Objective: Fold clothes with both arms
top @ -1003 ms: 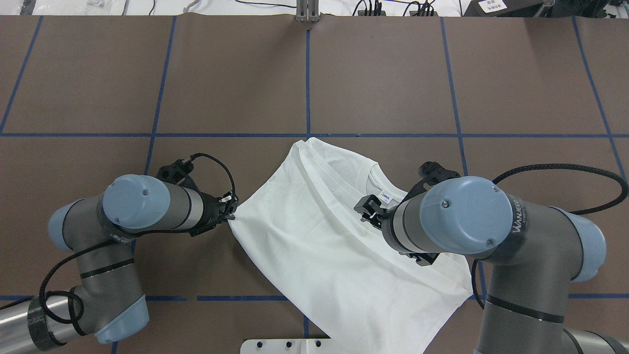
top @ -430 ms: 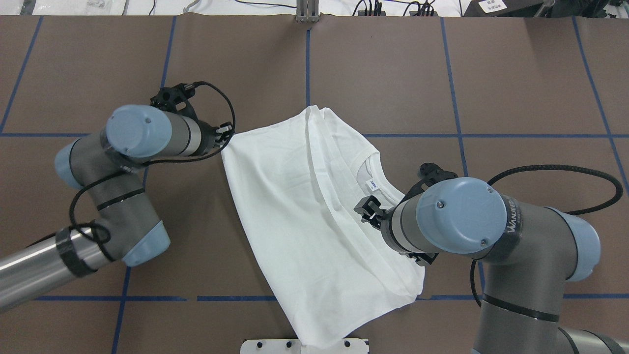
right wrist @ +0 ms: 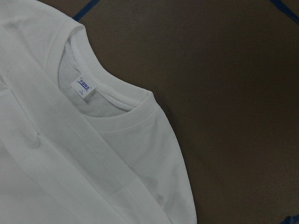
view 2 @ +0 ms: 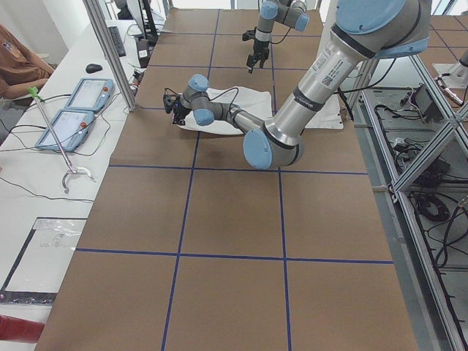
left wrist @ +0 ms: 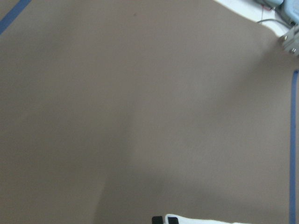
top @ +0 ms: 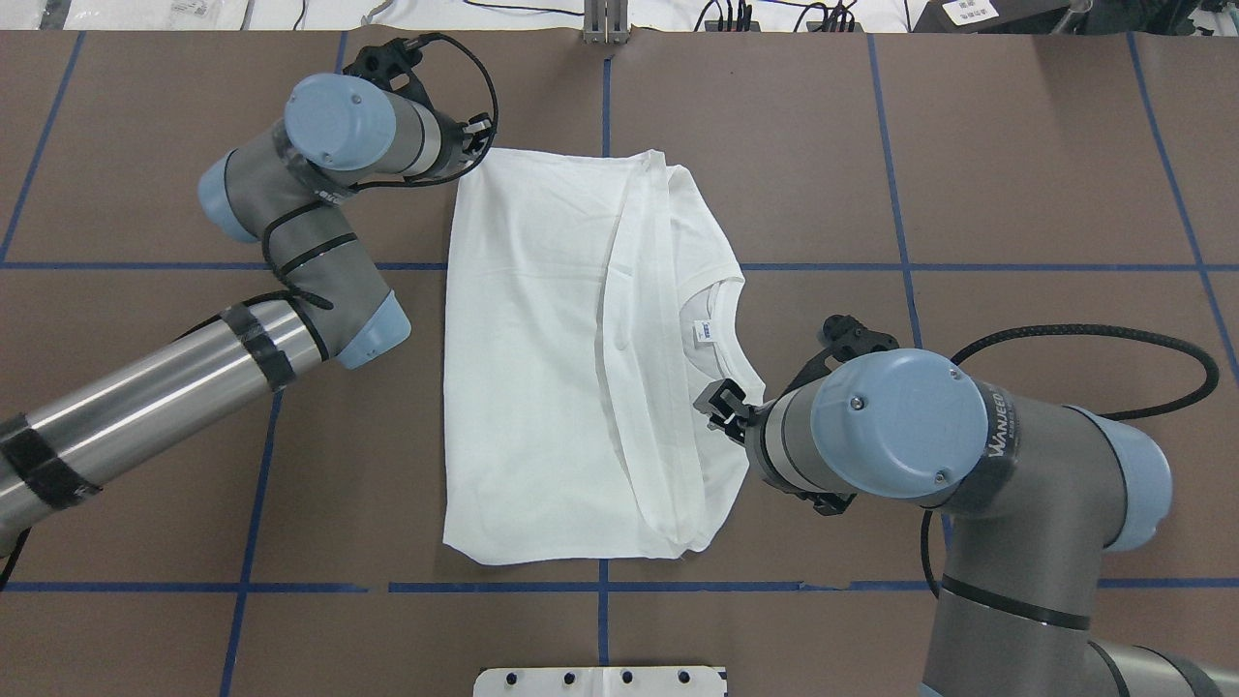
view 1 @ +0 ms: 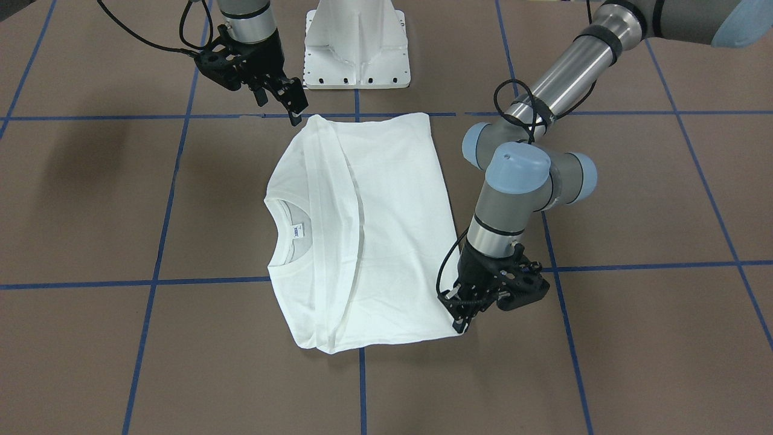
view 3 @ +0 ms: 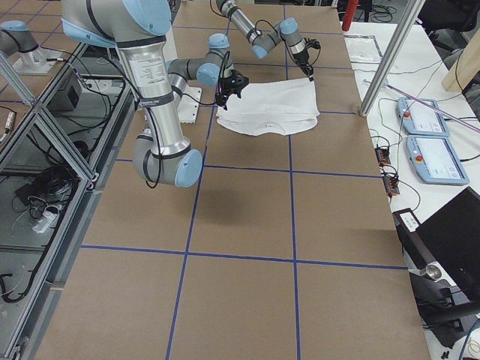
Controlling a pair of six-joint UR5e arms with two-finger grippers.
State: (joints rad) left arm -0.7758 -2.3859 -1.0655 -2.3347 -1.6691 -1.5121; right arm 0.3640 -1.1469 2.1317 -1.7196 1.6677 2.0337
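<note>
The white T-shirt (top: 542, 368) lies flat and folded lengthwise on the brown table, collar (top: 721, 329) and neck label (right wrist: 83, 85) towards my right. Blue printed text shows on the label. My left gripper (top: 481, 140) is shut on the shirt's far left corner; in the front-facing view it (view 1: 462, 321) sits low at that corner. The left wrist view shows only a white scrap of the shirt (left wrist: 196, 220) at its lower edge. My right gripper (top: 718, 409) is open and empty, hovering by the shirt's near right edge; in the front-facing view it (view 1: 290, 106) is just off the near corner.
The white pedestal base (top: 600, 681) stands at the near table edge, close to the shirt's near edge. Blue tape lines (top: 968, 265) cross the table. Two tablets (view 2: 80, 102) and an aluminium post (view 2: 110, 51) are beyond the far edge.
My left gripper has swung far forward, pulling the shirt corner with it. The shirt has turned and now lies straight. The right gripper has barely moved.
</note>
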